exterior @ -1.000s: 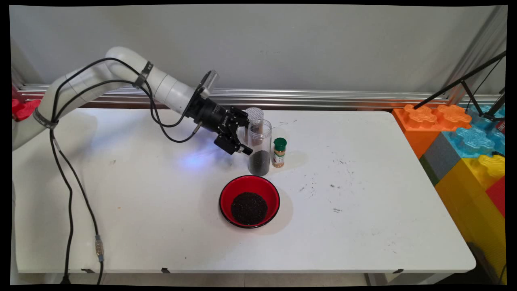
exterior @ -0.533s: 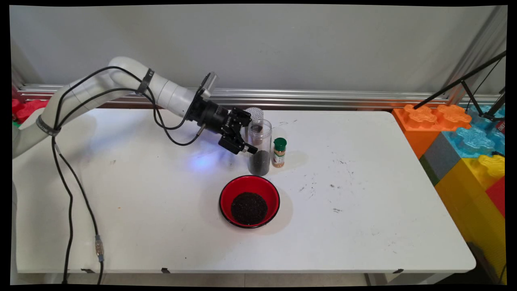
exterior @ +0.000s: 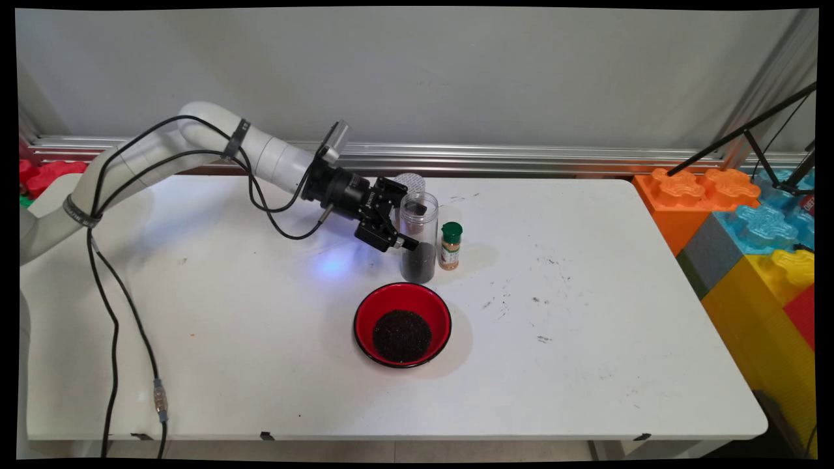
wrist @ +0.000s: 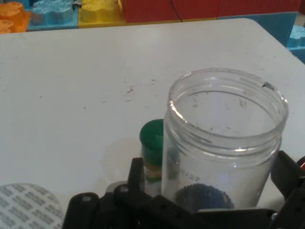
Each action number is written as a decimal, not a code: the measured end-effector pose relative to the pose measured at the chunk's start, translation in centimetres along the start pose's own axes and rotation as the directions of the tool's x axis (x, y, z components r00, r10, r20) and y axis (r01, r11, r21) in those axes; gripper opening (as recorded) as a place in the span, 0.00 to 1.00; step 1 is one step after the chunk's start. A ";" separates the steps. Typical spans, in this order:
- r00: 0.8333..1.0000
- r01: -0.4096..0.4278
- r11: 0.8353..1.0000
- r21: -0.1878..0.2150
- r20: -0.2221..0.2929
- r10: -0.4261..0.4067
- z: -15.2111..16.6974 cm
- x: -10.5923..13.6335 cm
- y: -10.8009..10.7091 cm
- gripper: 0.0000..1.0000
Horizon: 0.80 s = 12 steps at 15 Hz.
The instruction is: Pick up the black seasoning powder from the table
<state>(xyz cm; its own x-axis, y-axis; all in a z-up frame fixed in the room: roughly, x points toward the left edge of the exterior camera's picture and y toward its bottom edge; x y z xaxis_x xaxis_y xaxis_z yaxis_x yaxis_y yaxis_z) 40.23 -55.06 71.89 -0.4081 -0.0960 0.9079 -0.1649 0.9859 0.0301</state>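
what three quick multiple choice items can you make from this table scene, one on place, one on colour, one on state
1. Where does the spice bottle stand?
A. right beside the clear jar
B. inside the bowl
C. at the table's near edge

2. What colour is the bowl?
A. blue
B. red
C. white

3. How is the clear jar?
A. lying on its side
B. capped with a lid
C. upright, open-topped, with the tool straddling it

Answers: 1 A, the main view shows the bottle next to the jar. 2 B, its inside is red around the dark grains. 3 C, the hand view shows the open mouth and a finger on either side.
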 end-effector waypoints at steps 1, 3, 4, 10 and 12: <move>1.000 0.001 1.000 -0.004 -0.005 -0.001 0.1 -0.1 0.1 1.00; 1.000 0.003 1.000 -0.010 -0.018 -0.003 0.4 -0.3 0.2 1.00; 1.000 0.003 1.000 -0.012 -0.024 -0.003 0.6 -0.4 0.3 1.00; 0.999 -0.013 1.000 -0.010 -0.048 0.013 1.4 -0.7 0.5 1.00; 0.998 -0.019 1.000 -0.011 -0.057 0.018 1.6 -0.8 0.6 1.00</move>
<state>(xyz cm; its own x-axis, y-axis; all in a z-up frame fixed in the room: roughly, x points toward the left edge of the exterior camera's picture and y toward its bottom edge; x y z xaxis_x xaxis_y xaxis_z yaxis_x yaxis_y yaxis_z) 39.04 -54.63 70.52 -0.3590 -0.0698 0.9307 -0.1471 0.9890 0.0175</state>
